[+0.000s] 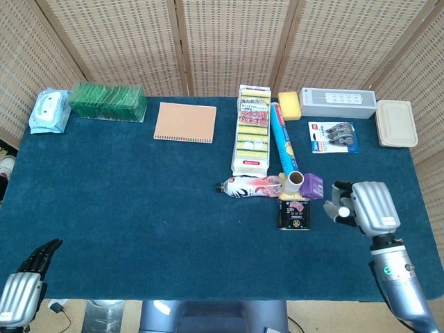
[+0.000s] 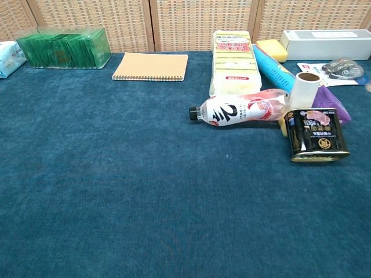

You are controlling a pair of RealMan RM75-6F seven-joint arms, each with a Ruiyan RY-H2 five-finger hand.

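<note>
The right hand [image 1: 363, 206], fingers closed on a clear tube-like object with a white end, hovers just beside the purple pouch [image 1: 311, 186] and black tin [image 1: 294, 212], while the left hand [image 1: 22, 288] hangs idle, released.

— Sort of place? A staged test room, some robot lab.

— Shown by what?

— A surface [image 1: 125, 194] covered in dark blue felt, closed in behind by woven folding screens [image 1: 229, 41] instead of walls. Mixed household goods set out in a row along the back: notebook [image 1: 184, 122], sponge packs [image 1: 252, 132], green box [image 1: 107, 101], wipes [image 1: 50, 109], lidded container [image 1: 396, 123]. A bottle [image 2: 237, 109] and a tin [image 2: 315, 134] lying loose. Bare floor and a cable [image 1: 59, 305] under the near edge.
</note>
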